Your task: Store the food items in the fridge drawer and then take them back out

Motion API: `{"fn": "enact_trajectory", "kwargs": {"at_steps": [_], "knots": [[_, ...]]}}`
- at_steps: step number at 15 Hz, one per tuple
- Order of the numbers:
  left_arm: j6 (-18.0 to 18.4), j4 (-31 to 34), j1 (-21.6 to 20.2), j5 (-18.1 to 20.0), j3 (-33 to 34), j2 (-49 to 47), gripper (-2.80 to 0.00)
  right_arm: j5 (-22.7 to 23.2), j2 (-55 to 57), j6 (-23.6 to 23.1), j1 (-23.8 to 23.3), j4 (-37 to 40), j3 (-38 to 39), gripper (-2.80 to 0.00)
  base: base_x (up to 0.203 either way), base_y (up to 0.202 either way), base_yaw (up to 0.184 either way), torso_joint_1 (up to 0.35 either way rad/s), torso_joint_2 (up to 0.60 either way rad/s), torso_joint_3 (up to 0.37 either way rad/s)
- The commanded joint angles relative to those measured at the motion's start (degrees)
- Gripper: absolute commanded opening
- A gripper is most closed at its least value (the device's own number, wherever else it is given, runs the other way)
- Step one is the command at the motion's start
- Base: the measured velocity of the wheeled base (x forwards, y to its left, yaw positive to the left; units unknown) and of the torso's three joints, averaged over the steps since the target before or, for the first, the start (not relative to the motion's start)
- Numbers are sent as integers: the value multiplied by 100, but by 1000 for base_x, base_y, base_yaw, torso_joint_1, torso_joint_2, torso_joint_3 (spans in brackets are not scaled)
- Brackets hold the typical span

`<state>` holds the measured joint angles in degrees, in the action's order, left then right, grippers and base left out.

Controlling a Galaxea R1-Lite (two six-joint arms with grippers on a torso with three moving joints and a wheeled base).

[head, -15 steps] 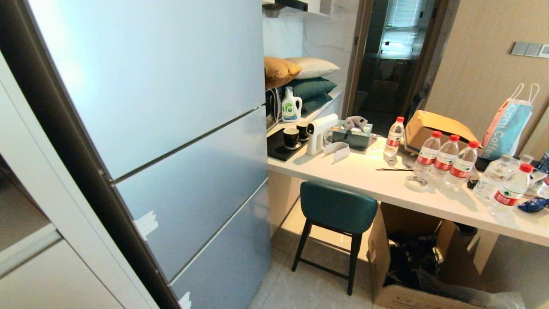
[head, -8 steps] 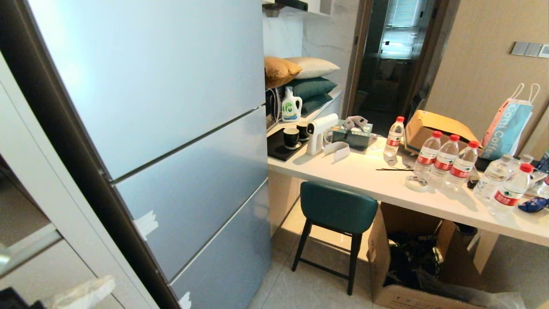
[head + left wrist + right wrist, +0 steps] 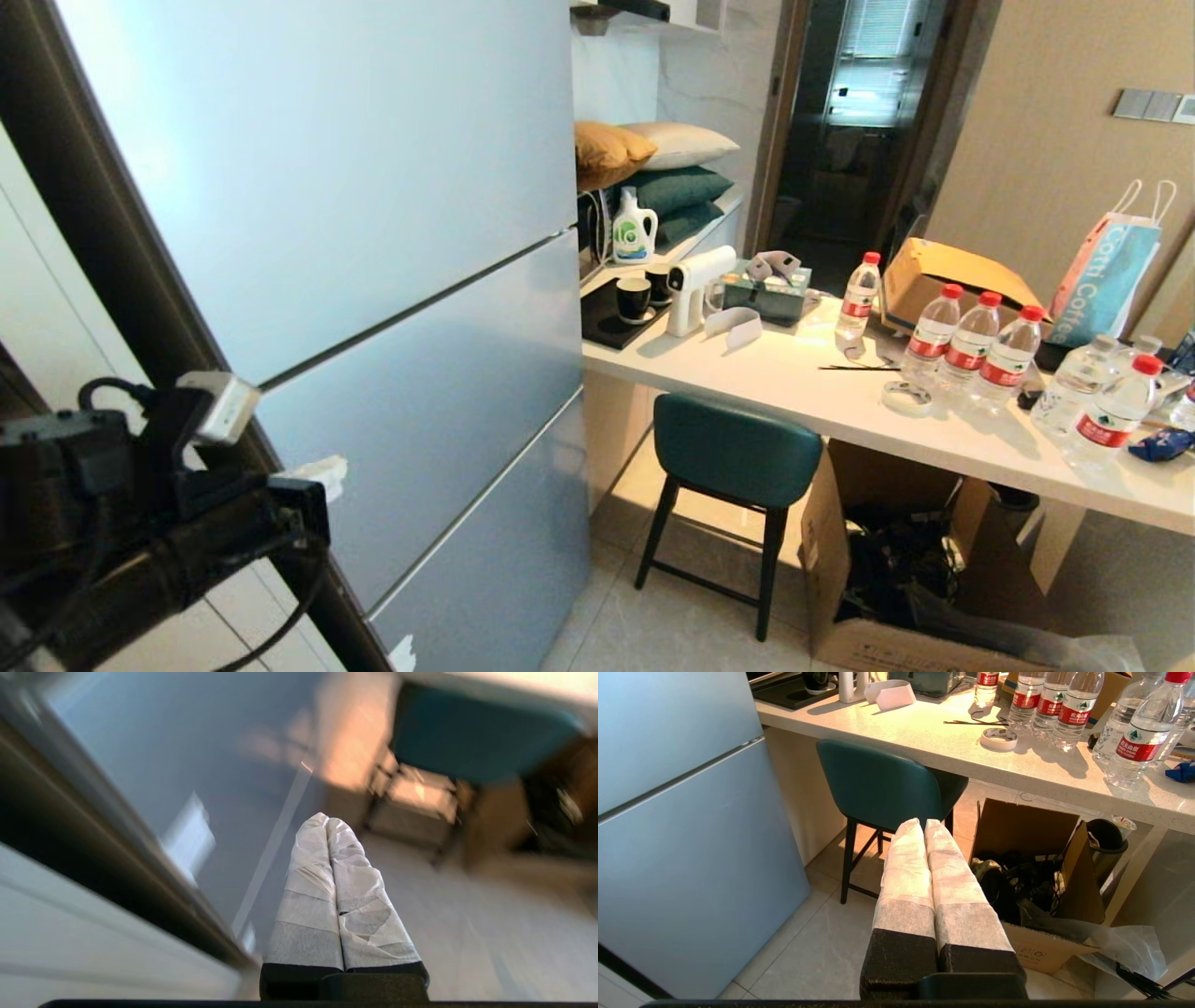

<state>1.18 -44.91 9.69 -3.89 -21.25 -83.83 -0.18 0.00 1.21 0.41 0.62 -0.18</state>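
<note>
- Fridge with pale blue-grey matte front panels (image 3: 373, 243) fills the robot's left; every panel sits flush and shut, so nothing of the task looks begun.
- White stone counter (image 3: 840, 401) to the right carries clear red-capped water bottles (image 3: 971, 350); a teal padded stool (image 3: 733, 453) stands under it.
- Left gripper (image 3: 327, 823) is raised beside the fridge's dark side edge, its white-wrapped fingers pressed together on nothing.
- Right gripper (image 3: 923, 826) hangs over the floor near the stool, fingers likewise pressed together, empty.
- Potato, pepper and clear drawer appear in no view; opening, storing and retrieving all seem to remain.
</note>
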Motion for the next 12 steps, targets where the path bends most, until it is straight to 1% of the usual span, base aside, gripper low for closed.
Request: {"fn": "enact_trajectory", "kwargs": {"at_steps": [1,4,6,7,8,10,12], "knots": [[-10,-411,-1,-146,-29,-524,-280,1,9,2,2,-1,1,-280,0,0,0,0,0,0],[-25,-435,-23,-110,223,-479,-280,1,9,2,2,-1,-8,-280,0,0,0,0,0,0],[-139,-440,-38,-78,403,-381,-280,1,9,-2,2,-1,-4,-280,0,0,0,0,0,0],[-144,-440,-116,-70,522,-379,-280,1,9,-24,2,-1,1,-280,0,0,0,0,0,0],[-144,-445,-226,-74,614,-457,-280,1,9,-24,2,-1,-7,-280,0,0,0,0,0,0],[-151,-481,-680,-72,625,-709,-280,1,9,-24,2,-1,1,-280,0,0,0,0,0,0],[-153,-779,-1002,-10,566,-1094,-280,1,9,-24,2,-1,1,-280,0,0,0,0,0,0]]}}
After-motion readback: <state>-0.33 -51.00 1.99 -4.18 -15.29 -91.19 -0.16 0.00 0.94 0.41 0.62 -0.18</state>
